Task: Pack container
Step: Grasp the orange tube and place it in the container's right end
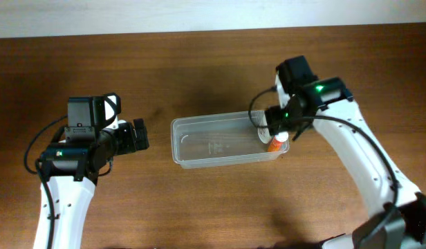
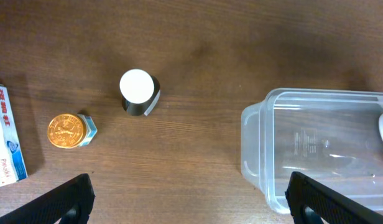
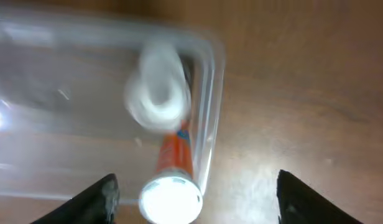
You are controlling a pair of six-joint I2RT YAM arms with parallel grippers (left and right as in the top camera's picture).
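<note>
The clear rectangular plastic tub (image 1: pixel 213 142) sits mid-bench with its long axis running left-right. The right fingers (image 1: pixel 279 133) hang over its right end, spread wide and gripping nothing. Under them an orange bottle with a white cap (image 3: pixel 174 163) stands by the tub's right wall. It looks to be inside, but the blur makes that iffy. There's also a fuzzy white thing (image 3: pixel 157 96) beside it that I can't make out.

The key bit, I reckon, is that everything left to pack sits left of the tub, so the left arm is much nearer. The left fingers (image 1: pixel 139 135) are wide apart and empty too. A dark bottle with a white cap (image 2: pixel 139 92) stands upright nearest the tub, so I'd come at it from above. Further left are a small gold-lidded jar (image 2: pixel 68 130) and a white-and-green box (image 2: pixel 5 140). They're all well apart, and nothing blocks the way to the tub.
</note>
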